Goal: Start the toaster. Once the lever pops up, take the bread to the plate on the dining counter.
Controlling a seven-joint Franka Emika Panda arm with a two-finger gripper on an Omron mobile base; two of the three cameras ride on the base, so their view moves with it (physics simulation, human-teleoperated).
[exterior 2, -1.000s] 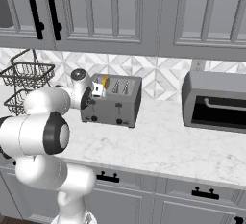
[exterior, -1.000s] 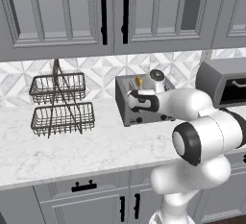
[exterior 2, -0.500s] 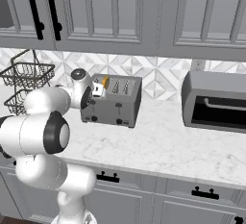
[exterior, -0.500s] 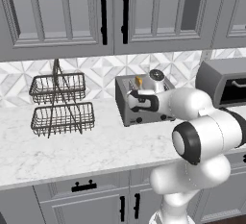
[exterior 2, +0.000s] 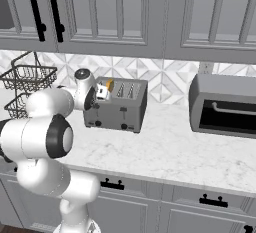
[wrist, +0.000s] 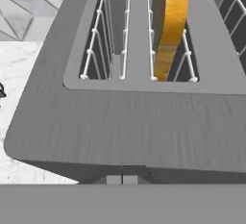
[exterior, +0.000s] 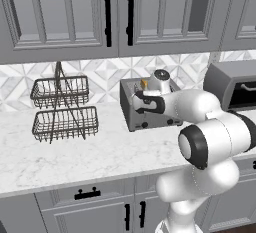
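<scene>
The grey toaster stands on the marble worktop against the backsplash. The bread, with its golden-orange crust, stands upright in one of its slots; it also shows as a small orange tip. My gripper is shut, its two tips pressed together with nothing between them. It sits at the top front edge of the toaster, on the side where the bread slot is. The lever is hidden below the edge. The plate and the dining counter are out of view.
A two-tier black wire basket stands to the toaster's left. A larger grey oven with a grey bar handle sits to its right. Upper cabinets hang above, and drawers run below the worktop.
</scene>
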